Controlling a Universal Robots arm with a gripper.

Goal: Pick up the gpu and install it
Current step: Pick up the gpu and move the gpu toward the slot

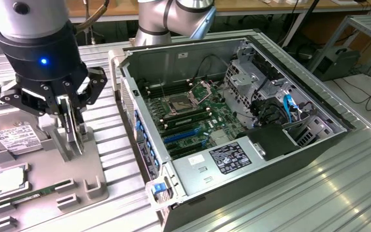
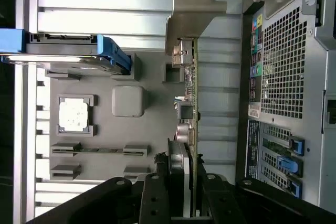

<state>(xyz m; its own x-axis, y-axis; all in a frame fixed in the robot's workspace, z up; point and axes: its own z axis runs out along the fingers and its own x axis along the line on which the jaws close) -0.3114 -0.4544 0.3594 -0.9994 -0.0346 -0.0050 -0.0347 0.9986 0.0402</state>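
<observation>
Clearly the gripper (image 1: 71, 116) is clenched on the gpu (image 2: 191, 95), which stands on edge at the exterior view's left. It is probably stiff, light and fragile, so the flat faces seem the best hold.

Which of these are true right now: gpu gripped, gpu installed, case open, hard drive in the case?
1. The pincer is closed on the gpu. True.
2. The gpu is seated in the case. False: it stands on edge at the gray tray, outside the case.
3. The case is open, with the motherboard exposed. True.
4. The white-labelled hard drive lies inside the case. False: it lies on the tray.
</observation>
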